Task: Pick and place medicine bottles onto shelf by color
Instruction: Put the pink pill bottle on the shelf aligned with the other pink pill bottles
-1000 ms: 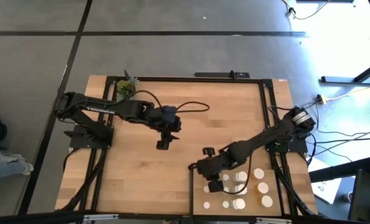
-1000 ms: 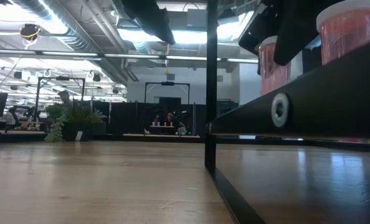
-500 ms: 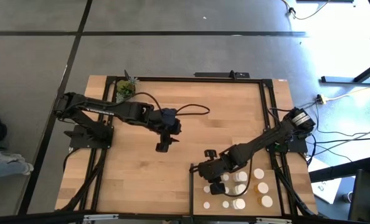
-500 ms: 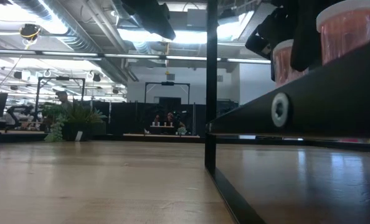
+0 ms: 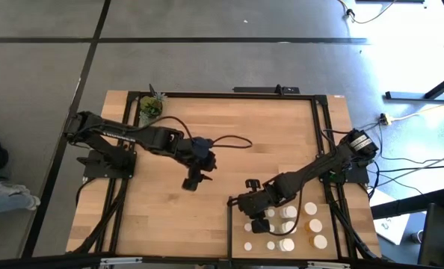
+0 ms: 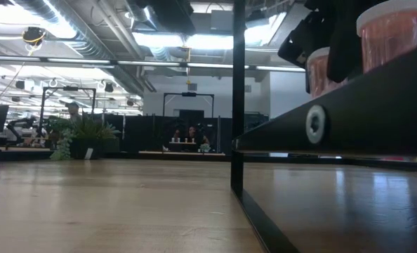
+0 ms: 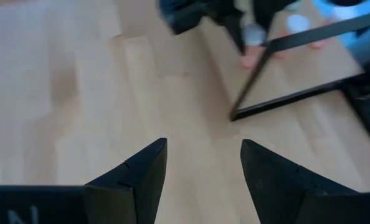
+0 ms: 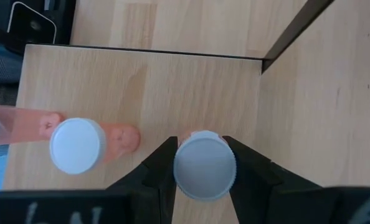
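**Orange bottle going down at shelf's black corner**

Right gripper [image 8: 202,163] is clamped on a white-capped orange bottle [image 8: 203,167], over the shelf [image 8: 141,87] just inside its black-edged corner. A second orange bottle [image 8: 78,144] stands close beside it; the other bottles [image 5: 297,224] sit further in from that corner. Step in hand: placing. Next, prob.: check it's seated by its colour mate, release, lift clear. Left gripper [image 7: 202,163] is open, empty, over bare worktop [image 5: 244,127] well off the corner.
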